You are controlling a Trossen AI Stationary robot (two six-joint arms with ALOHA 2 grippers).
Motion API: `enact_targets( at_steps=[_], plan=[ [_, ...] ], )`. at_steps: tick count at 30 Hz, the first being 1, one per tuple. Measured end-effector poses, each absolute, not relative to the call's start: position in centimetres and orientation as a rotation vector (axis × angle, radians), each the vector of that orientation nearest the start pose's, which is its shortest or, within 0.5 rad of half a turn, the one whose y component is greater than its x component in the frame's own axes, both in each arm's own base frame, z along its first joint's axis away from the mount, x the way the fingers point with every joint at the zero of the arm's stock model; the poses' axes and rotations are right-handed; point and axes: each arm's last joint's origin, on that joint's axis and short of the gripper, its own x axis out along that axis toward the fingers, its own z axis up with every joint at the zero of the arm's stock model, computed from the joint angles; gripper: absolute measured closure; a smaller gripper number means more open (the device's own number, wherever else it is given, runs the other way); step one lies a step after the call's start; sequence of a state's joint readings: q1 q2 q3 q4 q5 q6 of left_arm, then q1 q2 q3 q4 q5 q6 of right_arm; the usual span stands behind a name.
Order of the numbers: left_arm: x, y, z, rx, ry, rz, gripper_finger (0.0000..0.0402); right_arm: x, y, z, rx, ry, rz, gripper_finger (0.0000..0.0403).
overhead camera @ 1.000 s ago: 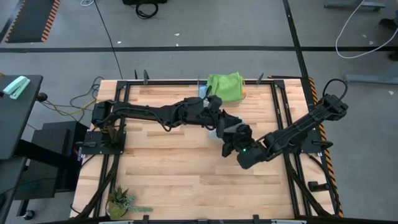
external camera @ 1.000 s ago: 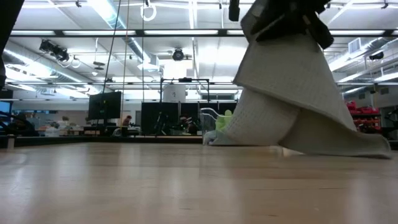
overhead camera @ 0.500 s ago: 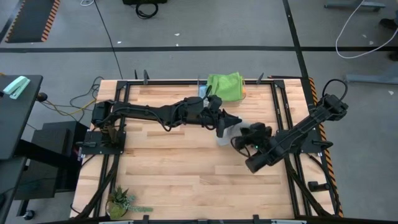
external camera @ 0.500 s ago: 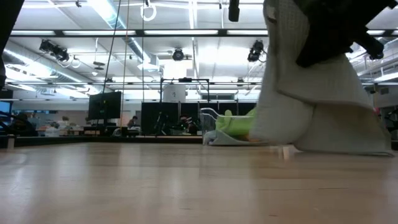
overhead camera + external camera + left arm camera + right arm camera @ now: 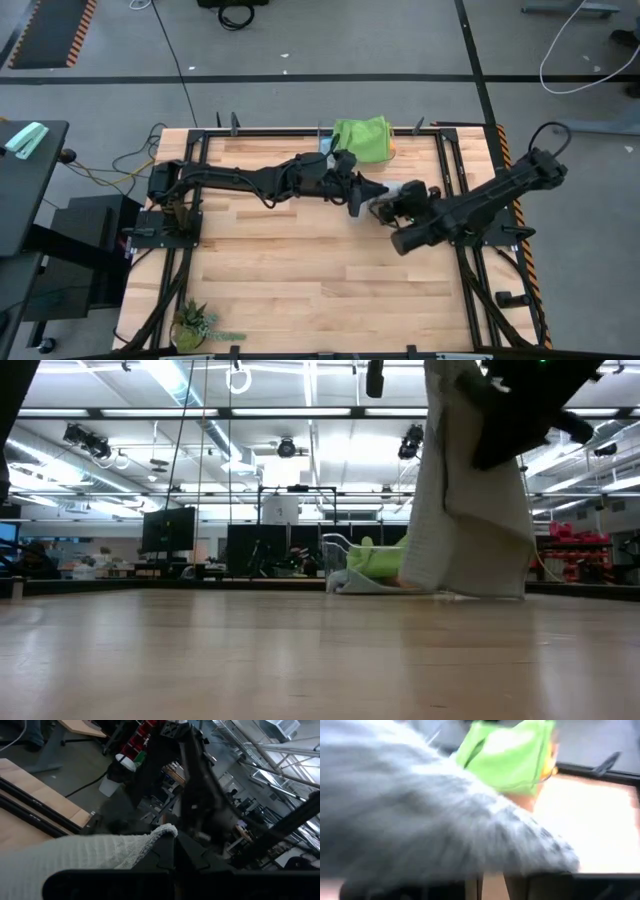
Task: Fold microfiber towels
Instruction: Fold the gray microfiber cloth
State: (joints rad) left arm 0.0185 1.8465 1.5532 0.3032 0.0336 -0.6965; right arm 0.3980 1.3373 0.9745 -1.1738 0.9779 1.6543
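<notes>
Grey towel (image 5: 470, 500) hangs between the left hand (image 5: 362, 195) and right hand (image 5: 395, 207), only the left clamped on it above the table (image 5: 270, 260). Close the right hand on it before lowering it so the fold lands square.

From above, both arms cover nearly all of the grey towel (image 5: 409, 188); only a pale scrap shows between them. In the low view its upper part (image 5: 470, 490) is cut off by the top edge. The right wrist view smears it into a blur, and the green towel (image 5: 512, 752) beyond is soft-edged.
</notes>
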Motion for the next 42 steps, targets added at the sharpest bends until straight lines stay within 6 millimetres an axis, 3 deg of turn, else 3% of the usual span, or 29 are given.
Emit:
enact_targets(
  at_steps=[8, 17, 29, 36, 42],
  plan=[
    [44.0, 1.6, 34.6, -0.723, -0.021, -0.002, 0.0395, 16.9, 9.2, 26.2, 0.432, 0.689, -0.830, 0.0338],
    [43.9, 2.7, 35.0, -0.752, -0.062, -0.016, 0.0395, 15.0, 12.0, 22.2, 0.527, 0.810, -0.811, 0.0338],
    [43.8, 3.4, 35.7, -0.785, -0.128, -0.036, 0.0395, 17.7, 13.6, 18.7, 0.485, 0.807, -0.858, 0.0338],
    [43.8, 3.4, 35.9, -0.786, -0.149, -0.055, 0.0395, 20.4, 12.3, 16.1, 0.498, 0.774, -1.006, 0.0338],
    [43.8, 3.4, 35.9, -0.786, -0.146, -0.057, 0.0395, 23.2, 11.8, 13.9, 0.539, 0.753, -0.986, 0.0338]
  ],
)
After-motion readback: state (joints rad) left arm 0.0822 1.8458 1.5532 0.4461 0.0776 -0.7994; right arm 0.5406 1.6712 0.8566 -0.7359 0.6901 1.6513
